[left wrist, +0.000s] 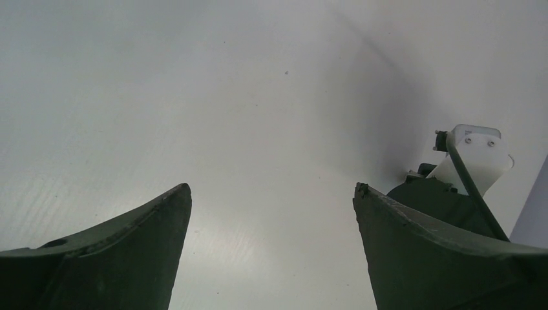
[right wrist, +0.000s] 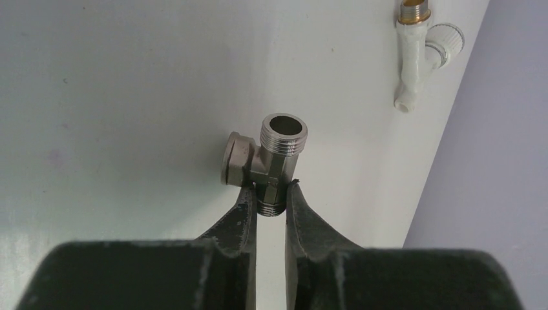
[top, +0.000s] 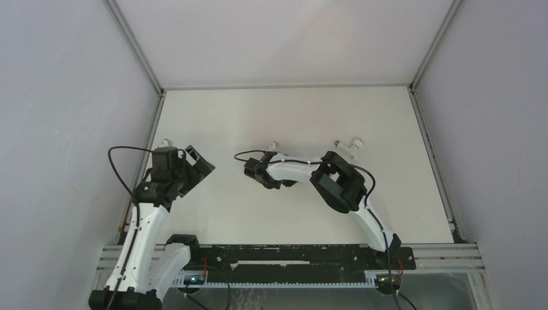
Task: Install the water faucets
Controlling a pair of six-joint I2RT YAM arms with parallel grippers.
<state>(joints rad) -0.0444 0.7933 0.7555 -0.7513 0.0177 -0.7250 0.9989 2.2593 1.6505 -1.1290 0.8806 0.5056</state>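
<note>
Two small parts concern us on the white bench (top: 291, 116). Well to the right of the grey metal fitting (right wrist: 274, 165), and beyond it in the right wrist view, the white tap piece (right wrist: 411, 64) lies flat with a brass thread at one end, out of any grip. Nearer on the fitting's left, yet apart from it, the left jaws gape wide and hold nothing. The right jaws are almost closed, pinching the fitting by its lower threaded stub. Its open threaded mouth points away from them and a round nut juts to one side. We cannot tell whether it touches the bench. Right of the fitting lies another small white part (top: 352, 146), too small to make out.
</note>
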